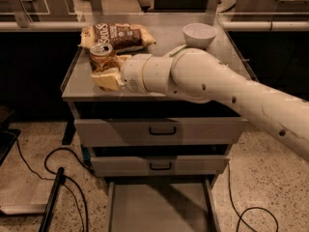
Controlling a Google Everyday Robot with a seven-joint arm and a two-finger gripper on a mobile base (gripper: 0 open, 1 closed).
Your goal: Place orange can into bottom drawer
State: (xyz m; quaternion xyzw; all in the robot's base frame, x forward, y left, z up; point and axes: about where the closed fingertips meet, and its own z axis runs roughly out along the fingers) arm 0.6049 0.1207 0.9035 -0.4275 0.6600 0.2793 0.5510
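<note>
While over cabinet (232,52), gripper (109,73) seemingly clasps can (101,57)

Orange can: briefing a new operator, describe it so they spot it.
Above the grey cabinet top, look to the left end, in front of the brown snack bag. The orange can is held upright there, right at the gripper. It is the only small cylinder, silver-topped, unlike the white bowl.
</note>
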